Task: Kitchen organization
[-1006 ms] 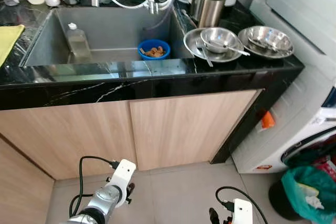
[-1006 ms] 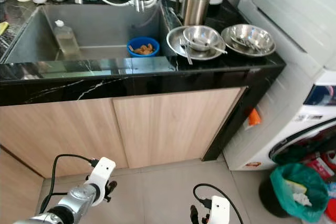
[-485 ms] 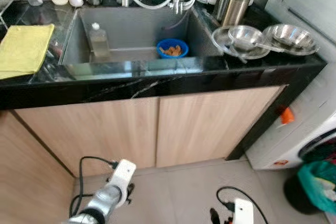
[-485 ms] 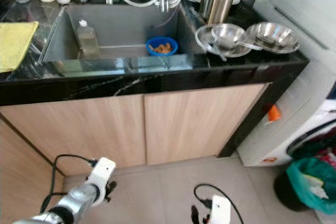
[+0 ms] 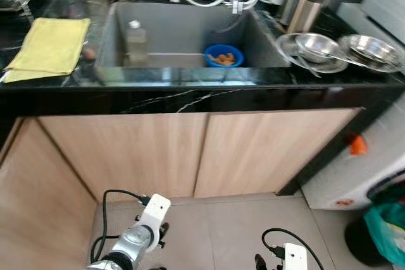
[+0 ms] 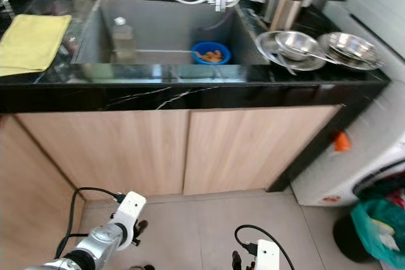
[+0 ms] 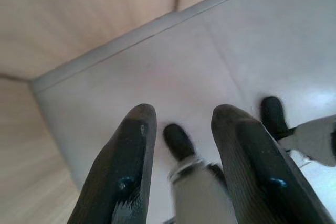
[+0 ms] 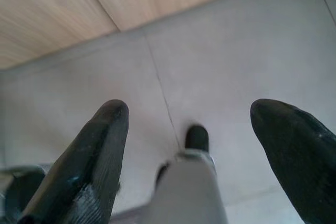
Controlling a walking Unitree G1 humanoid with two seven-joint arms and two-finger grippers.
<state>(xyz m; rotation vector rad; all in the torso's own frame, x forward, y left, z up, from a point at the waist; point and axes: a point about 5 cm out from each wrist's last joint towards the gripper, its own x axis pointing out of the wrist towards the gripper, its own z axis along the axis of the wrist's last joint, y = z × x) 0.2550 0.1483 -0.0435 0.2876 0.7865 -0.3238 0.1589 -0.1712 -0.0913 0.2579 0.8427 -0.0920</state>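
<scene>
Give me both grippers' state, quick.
Left gripper: open, holding nothing, hanging high over the floor.
Right gripper: open wide, holding nothing, also high over the floor.

The black marble counter [image 5: 190,96] carries a yellow cloth [image 5: 50,49], steel bowls [image 5: 338,52] and a thermos [image 5: 305,9].

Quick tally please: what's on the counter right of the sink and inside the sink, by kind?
Steel dishes right of the sink: 4 (two plates, a bowl on each)
Steel jug: 1
Blue bowl in sink: 1
Clear bottle in sink: 1
Total: 7
</scene>
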